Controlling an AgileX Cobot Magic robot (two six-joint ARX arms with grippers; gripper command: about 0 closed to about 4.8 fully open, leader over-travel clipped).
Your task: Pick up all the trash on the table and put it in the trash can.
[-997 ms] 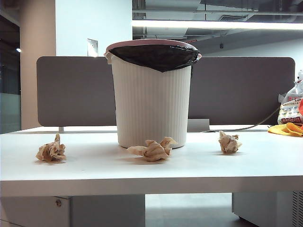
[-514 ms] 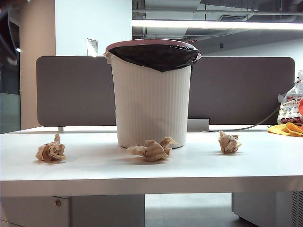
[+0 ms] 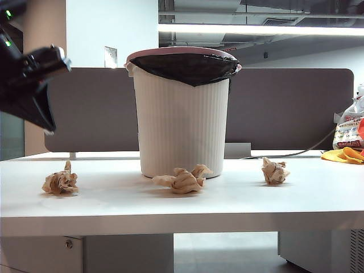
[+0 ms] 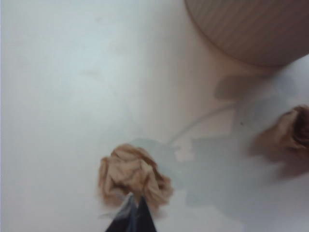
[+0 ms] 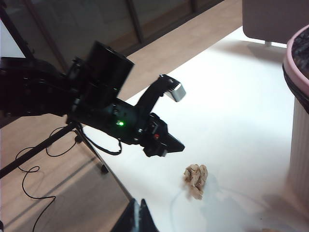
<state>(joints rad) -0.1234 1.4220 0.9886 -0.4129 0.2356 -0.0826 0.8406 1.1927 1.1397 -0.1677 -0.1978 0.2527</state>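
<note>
Three crumpled tan-brown trash wads lie on the white table [image 3: 170, 210]: one at the left [image 3: 60, 182], one in the middle [image 3: 183, 179] against the foot of the trash can [image 3: 182, 114], one at the right [image 3: 274, 170]. My left gripper [image 4: 135, 203] is shut and empty, hanging well above the left wad [image 4: 133, 176]; the arm shows dark at the exterior view's upper left [image 3: 28, 85]. My right gripper [image 5: 137, 205] is shut and empty, high over the table's front edge, looking at the left arm [image 5: 111, 111] and that same wad [image 5: 195, 179]. It is outside the exterior view.
A grey divider panel [image 3: 85, 108] runs along the table's back. A printed plastic bag [image 3: 348, 131] and an orange-yellow cloth [image 3: 344, 154] sit at the far right, with a cable [image 3: 296, 152] behind. A tripod leg and cords [image 5: 48, 145] lie on the floor beyond the table's front edge.
The left arm has swung into the exterior view at the upper left, over the left wad. The wads and the trash can have not moved.
</note>
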